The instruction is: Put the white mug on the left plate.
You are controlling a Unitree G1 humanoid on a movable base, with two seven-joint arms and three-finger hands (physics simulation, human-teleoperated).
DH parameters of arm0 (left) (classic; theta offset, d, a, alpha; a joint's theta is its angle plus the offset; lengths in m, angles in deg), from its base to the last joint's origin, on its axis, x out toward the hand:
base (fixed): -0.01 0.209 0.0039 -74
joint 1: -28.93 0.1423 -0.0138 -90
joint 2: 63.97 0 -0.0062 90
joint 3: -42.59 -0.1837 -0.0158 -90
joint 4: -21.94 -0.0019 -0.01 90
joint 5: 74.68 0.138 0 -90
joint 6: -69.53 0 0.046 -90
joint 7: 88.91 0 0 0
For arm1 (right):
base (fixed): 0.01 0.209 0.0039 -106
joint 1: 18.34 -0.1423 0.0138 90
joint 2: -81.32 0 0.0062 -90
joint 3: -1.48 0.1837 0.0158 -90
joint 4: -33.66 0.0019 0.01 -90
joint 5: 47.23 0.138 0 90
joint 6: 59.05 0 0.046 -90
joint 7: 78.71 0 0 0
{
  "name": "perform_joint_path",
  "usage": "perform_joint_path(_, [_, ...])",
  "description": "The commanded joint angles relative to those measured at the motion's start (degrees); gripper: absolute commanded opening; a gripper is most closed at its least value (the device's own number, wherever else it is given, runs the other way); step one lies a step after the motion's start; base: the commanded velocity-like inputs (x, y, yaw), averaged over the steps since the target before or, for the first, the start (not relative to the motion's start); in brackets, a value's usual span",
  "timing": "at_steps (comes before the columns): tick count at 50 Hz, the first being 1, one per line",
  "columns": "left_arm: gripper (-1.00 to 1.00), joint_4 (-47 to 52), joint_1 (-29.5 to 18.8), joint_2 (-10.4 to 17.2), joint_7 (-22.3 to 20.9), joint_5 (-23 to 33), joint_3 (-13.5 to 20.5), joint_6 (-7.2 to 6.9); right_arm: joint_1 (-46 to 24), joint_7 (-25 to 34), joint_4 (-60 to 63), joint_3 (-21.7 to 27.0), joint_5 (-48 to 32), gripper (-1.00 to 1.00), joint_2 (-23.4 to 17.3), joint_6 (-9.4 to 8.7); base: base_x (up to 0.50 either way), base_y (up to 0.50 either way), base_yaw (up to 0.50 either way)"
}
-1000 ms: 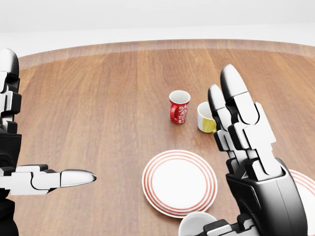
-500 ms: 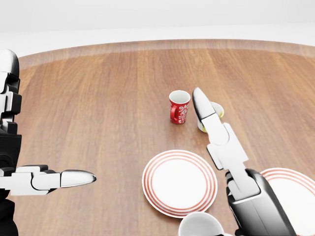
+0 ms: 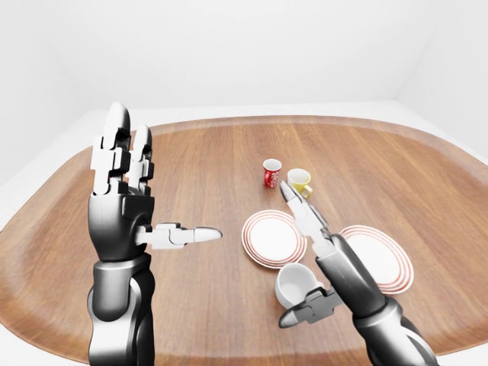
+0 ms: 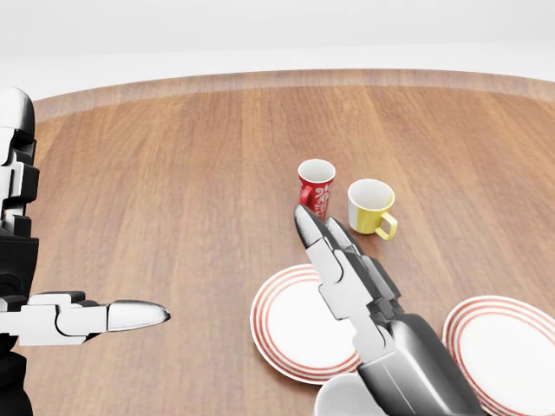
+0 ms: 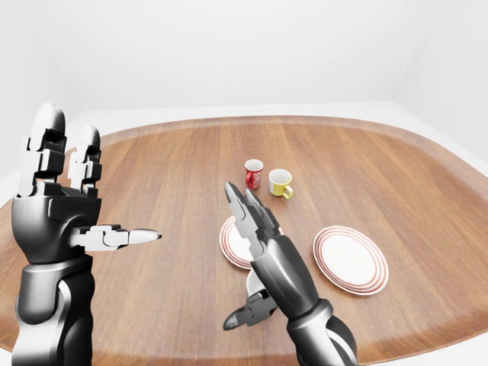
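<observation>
The white mug [image 3: 293,284] sits on the wooden table just below the left plate [image 3: 267,238], a white plate with red rings. In the head view only the mug's rim [image 4: 340,400] shows at the bottom edge. My right hand [image 3: 306,255] is open. Its fingers stretch flat over the left plate's right side and its thumb [image 3: 301,313] curls under the mug. The palm is beside the mug and the fingers do not close round it. My left hand [image 3: 156,194] is open and empty, raised at the left with fingers up and thumb pointing right.
A red patterned mug [image 4: 316,188] and a yellow mug [image 4: 371,208] stand side by side above the left plate. A second red-ringed plate [image 3: 383,258] lies to the right. The round table's edge [image 3: 229,122] curves along the top of the views.
My right hand has dropped and swung left, from in front of the yellow mug to low over the left plate. The yellow mug now shows fully. The left hand has not moved.
</observation>
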Motion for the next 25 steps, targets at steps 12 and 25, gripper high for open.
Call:
perform_joint_path(12, [0.95, -0.08, -0.46, 0.03, 0.09, 0.13, -0.26, 0.00, 2.11, 2.25, -4.98, -2.25, -11.06, 1.00, -1.07, 0.00, 0.00, 0.00, 0.00])
perform_joint_path(25, [0.95, -0.24, -0.73, 0.13, 0.11, -0.08, 0.00, 0.00, 2.73, 2.85, -7.82, -1.34, -15.80, 1.00, -0.49, 0.00, 0.00, 0.00, 0.00])
